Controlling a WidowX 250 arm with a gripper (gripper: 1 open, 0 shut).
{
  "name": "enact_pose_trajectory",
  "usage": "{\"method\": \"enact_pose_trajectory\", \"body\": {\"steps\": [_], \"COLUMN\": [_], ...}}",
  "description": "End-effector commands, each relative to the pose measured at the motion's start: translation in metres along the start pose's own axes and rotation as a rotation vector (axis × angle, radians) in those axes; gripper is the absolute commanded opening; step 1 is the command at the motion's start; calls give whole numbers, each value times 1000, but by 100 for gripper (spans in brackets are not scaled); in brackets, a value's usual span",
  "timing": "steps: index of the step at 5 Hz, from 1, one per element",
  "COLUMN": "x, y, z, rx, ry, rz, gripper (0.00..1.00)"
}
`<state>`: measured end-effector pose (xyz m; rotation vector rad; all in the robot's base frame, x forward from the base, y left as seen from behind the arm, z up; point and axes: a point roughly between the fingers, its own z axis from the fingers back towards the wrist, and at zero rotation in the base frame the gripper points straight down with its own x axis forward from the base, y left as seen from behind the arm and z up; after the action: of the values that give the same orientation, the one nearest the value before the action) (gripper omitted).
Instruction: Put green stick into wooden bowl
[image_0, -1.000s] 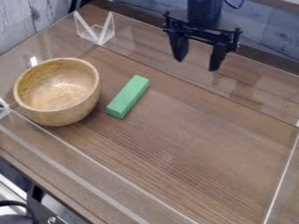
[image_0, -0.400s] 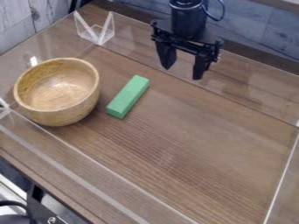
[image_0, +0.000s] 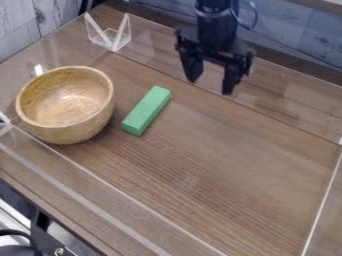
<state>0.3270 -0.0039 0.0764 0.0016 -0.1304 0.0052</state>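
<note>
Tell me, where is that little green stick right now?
The green stick lies flat on the wooden table, left of centre in the camera view, just right of the wooden bowl without touching it.

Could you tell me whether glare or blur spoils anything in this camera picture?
Camera view: soft throughout, the gripper slightly smeared; pale glare on the table right of it; green stick and wooden bowl evenly lit and readable.

A bright green stick (image_0: 147, 109) lies flat and slanted just beside the upright, empty, light-tan wooden bowl (image_0: 64, 103).
</note>
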Motion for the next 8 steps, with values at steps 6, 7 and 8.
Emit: {"method": "enact_pose_trajectory", "body": {"steps": [6, 7, 8], "x": [-38, -38, -38], "y": [76, 85, 93], "z": [-22, -24, -26], "rx": [43, 53, 62], "ry": [24, 40, 54], "rz": [-171, -85, -5], "gripper": [100, 100, 0]}}
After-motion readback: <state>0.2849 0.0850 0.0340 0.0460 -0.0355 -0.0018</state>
